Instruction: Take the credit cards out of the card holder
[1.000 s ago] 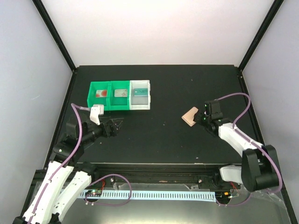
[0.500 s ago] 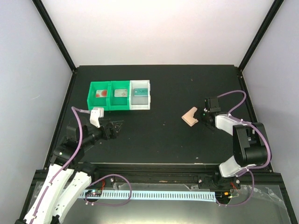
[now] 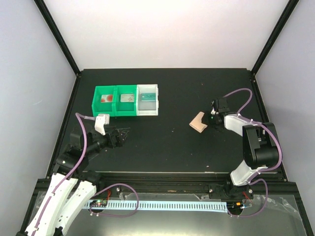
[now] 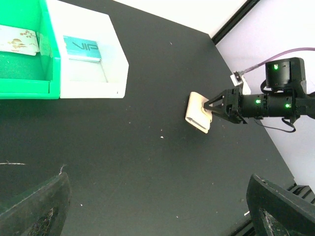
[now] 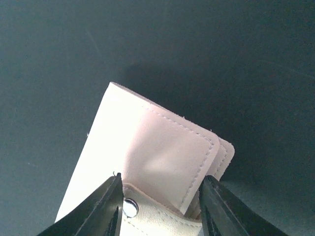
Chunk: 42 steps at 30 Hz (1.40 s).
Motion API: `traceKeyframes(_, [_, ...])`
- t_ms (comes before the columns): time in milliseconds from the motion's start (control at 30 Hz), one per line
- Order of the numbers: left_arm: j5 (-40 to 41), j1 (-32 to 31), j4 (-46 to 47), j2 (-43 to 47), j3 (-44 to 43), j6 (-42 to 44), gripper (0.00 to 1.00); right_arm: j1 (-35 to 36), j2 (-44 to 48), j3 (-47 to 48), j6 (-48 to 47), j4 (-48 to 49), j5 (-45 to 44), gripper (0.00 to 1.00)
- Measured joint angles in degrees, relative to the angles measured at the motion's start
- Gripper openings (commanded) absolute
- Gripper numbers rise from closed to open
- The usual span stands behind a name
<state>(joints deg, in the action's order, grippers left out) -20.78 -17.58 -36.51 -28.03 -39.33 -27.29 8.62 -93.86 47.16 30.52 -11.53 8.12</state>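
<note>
At the right-centre of the worktop [image 3: 162,147], the card holder [image 5: 147,147] lies flat and folded. My right gripper [image 5: 160,184] straddles its snap end with jaws part-way apart; whether they pinch the flap or merely flank it cannot be told. My left gripper [image 3: 122,135] hangs spread wide near the left side, holding nothing. Three credit cards [image 4: 81,48] lie in the bins [image 4: 24,89] at the back left: one red-pink, one grey, one teal. None shows in the card holder.

Hazards, as I judge them: the flap is thin and smooth, so a shallow pinch may slip off. A lift by the flap alone may let the body swing open or drop. A downward push may skid the card holder toward the right edge, which is well away.

Surface: matte black, flat, flecked with pale specks, probably low in grip.

Room: pale walls [image 3: 29,73] and black frame posts [image 3: 56,37] close three sides; the bins stand well apart from the card holder.
</note>
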Motion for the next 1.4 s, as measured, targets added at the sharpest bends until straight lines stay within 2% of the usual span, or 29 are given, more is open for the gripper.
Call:
traceKeyframes(433, [0.0, 0.0, 0.1, -0.2, 0.0, -1.0, 0.99, 6.9, -0.5, 4.5, -4.9, -7.9, -2.0, 0.42])
traceKeyframes(733, [0.0, 0.0, -0.2, 0.6, 0.0, -1.2, 0.99, 14.3, -3.3, 7.8, -6.7, -11.8, -5.5, 0.42])
traceKeyframes(1100, [0.2, 0.0, -0.7, 1.6, 0.0, -2.0, 0.99, 20.2, -4.8, 9.8, -8.0, -14.8, -11.1, 0.38])
traceKeyframes(1400, [0.3, 0.0, -0.7, 1.5, 0.0, -2.6, 0.99, 20.3, -2.9, 12.4, -7.5, -16.4, -14.6, 0.55])
